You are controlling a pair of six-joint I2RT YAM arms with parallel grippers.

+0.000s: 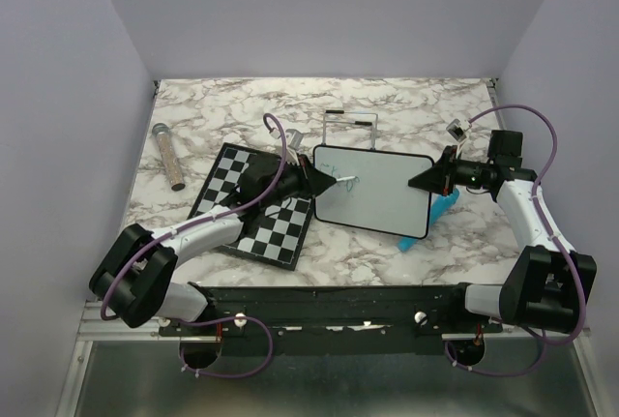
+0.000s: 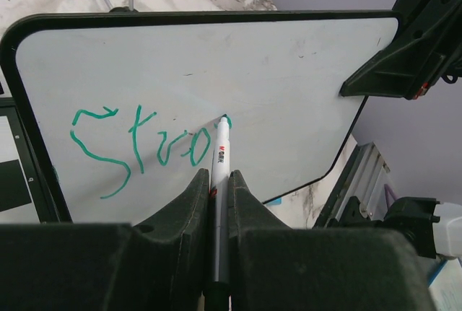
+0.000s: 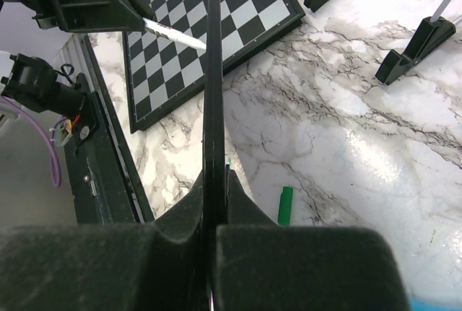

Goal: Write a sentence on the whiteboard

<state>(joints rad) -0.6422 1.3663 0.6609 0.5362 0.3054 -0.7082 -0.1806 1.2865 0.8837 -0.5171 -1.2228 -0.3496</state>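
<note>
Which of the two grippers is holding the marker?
The left gripper: it clamps the marker, tip on the whiteboard; the right gripper grips the whiteboard's edge instead.

A: Where's the whiteboard?
B: Mid-table, long side across. The right claw is clamped on its right edge.
A: And the left claw?
B: At the left edge, pinching a thin white marker. The tip touches the whiteboard by a bit of teal writing that is too small to read.
A: What's under the left arm?
B: A chessboard, lying askew just beside the whiteboard.
A: Anything else?
B: A clear tube lies far left. A wire stand sits behind the whiteboard. Something blue pokes out at the whiteboard's near right corner.
</note>
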